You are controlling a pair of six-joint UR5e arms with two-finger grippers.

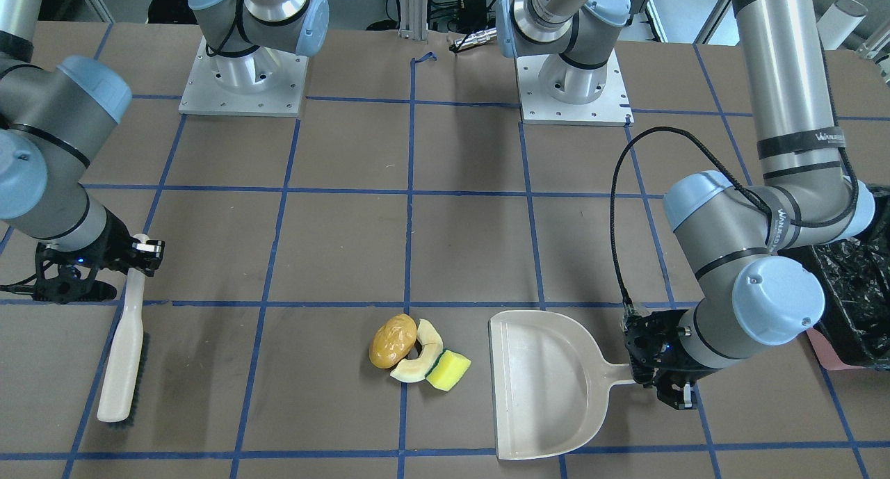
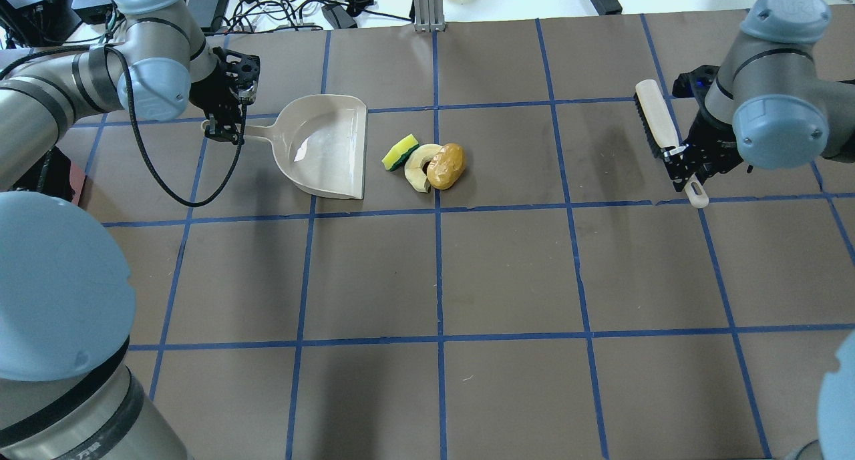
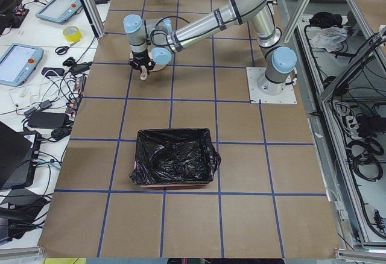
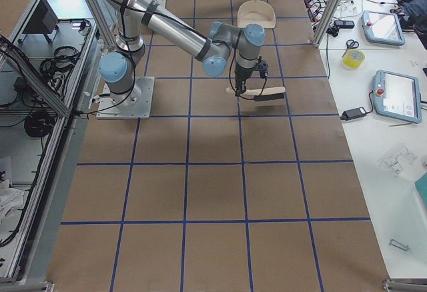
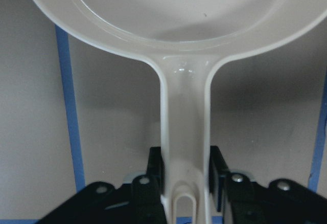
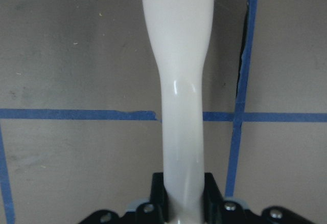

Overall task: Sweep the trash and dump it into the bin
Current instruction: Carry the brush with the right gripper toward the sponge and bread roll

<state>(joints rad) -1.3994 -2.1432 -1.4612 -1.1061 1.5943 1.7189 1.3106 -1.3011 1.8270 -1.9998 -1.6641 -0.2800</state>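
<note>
The trash lies in a tight cluster: a golden-brown potato (image 1: 393, 341) (image 2: 446, 166), a pale crescent slice (image 1: 417, 371) (image 2: 414, 173) and a yellow-and-green sponge (image 1: 448, 370) (image 2: 399, 153). My left gripper (image 1: 650, 378) (image 2: 230, 129) (image 5: 185, 183) is shut on the handle of the beige dustpan (image 1: 549, 385) (image 2: 324, 146), whose open mouth faces the sponge, a small gap away. My right gripper (image 1: 142, 253) (image 2: 681, 159) (image 6: 184, 193) is shut on the handle of a white brush (image 1: 122, 354) (image 2: 658, 123), well to the other side of the trash. The bin (image 1: 859, 284) (image 3: 175, 158), lined with black plastic, stands beyond my left arm.
Both arm bases (image 1: 243, 83) (image 1: 573, 90) stand on metal plates at the robot's edge of the brown table with its blue tape grid. Cables and devices (image 2: 294, 6) lie off the far table edge.
</note>
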